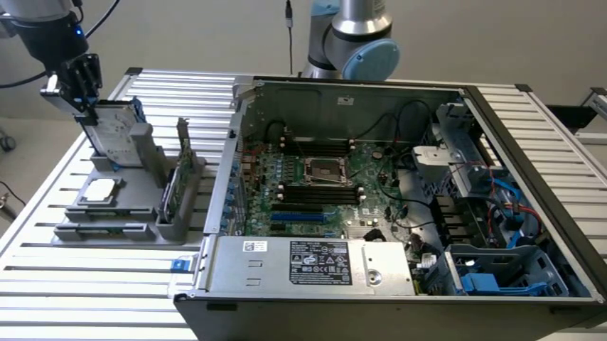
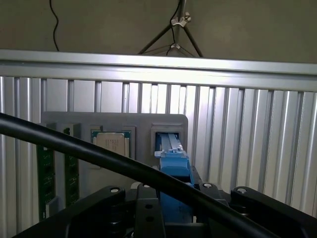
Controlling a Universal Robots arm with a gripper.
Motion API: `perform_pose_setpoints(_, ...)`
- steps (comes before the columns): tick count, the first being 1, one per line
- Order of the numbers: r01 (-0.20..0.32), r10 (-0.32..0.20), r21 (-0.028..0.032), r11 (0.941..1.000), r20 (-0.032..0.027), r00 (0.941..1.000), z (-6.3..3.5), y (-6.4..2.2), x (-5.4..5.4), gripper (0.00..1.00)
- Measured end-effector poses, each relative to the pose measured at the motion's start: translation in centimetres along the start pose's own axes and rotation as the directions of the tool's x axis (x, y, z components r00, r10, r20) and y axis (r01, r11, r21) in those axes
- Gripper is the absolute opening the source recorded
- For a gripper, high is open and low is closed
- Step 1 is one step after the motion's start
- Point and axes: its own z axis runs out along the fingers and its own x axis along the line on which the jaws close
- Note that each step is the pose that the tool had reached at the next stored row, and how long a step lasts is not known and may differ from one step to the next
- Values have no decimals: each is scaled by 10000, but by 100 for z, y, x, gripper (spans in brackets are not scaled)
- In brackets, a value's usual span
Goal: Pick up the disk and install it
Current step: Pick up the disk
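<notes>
The disk [image 1: 119, 131] stands on edge in a slot of the grey holder [image 1: 142, 186] at the exterior view's left; it is silver-grey with a white label and a blue frame. My gripper [image 1: 85, 108] comes down from above and is shut on the disk's top edge. In the wrist view the disk's blue frame [image 2: 174, 166] rises out of the holder's slot [image 2: 168, 139] and runs in between the black jaws of my gripper [image 2: 173, 203]. The disk's lower end still sits in the slot.
The holder also carries a square silver processor chip [image 1: 99, 190] and upright green cards [image 1: 180, 177]. An open computer case [image 1: 379, 185] lies at the exterior view's right, with a blue drive bay [image 1: 488, 280] at its near corner. A black cable [image 2: 74, 146] crosses the wrist view.
</notes>
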Motion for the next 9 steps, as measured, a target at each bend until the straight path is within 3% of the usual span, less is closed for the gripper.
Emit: perform_pose_setpoints(9,0,0,2,10000,-2,10000,-23,0,1,32)
